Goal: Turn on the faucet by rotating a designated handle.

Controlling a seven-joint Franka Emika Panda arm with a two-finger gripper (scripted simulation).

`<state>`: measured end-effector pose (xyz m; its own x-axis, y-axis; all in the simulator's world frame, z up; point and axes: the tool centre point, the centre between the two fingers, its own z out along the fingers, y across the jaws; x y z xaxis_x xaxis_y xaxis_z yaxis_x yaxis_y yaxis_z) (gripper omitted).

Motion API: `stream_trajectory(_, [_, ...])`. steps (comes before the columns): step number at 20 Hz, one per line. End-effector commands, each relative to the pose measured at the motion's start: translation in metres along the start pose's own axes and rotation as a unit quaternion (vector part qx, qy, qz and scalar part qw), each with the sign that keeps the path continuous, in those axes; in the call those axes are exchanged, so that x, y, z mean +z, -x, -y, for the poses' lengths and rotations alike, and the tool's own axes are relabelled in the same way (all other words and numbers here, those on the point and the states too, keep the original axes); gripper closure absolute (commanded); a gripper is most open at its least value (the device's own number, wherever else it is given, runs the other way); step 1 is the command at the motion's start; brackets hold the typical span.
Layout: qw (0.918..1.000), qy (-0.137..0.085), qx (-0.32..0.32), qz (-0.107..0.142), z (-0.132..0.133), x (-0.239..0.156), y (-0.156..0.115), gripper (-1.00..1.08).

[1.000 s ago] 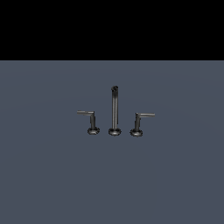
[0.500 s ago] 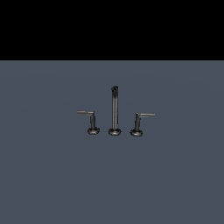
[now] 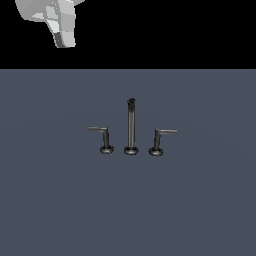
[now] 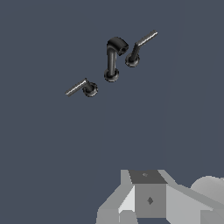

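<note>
The faucet (image 3: pixel 131 127) is a small dark metal set on the grey floor, with a tall upright spout post and two L-shaped levers on round bases. The handle (image 3: pixel 102 135) is the lever whose thin arm juts to the exterior view's left. The mirror lever (image 3: pixel 160 137) juts right. A white part of my arm (image 3: pixel 57 22) shows at the exterior view's upper left, far above and apart from the faucet. In the wrist view the spout (image 4: pixel 113 59) and both levers lie far off. The gripper's grey fingers show, and its fingertips are in frame.
The flat grey floor (image 3: pixel 128 210) spreads all round the faucet. A black background fills the exterior view's upper part.
A white part of my arm has come into the exterior view at the upper left. The faucet and both levers have not moved.
</note>
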<state>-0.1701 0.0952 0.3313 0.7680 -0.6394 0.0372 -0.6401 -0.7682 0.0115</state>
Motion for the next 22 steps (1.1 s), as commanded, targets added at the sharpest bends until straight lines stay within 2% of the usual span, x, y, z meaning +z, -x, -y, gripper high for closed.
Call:
stream_trajectory(1, [0.9997,-0.001,0.026,0.002,0.011,0.013,-0.003,1.08])
stream_trajectory(11, [0.9925,-0.002,0.122,0.007,0.051,0.060,-0.019,1.08])
stream_trajectory(22, [0.9769,-0.002,0.213,0.012,0.086,0.106,-0.042,1.08])
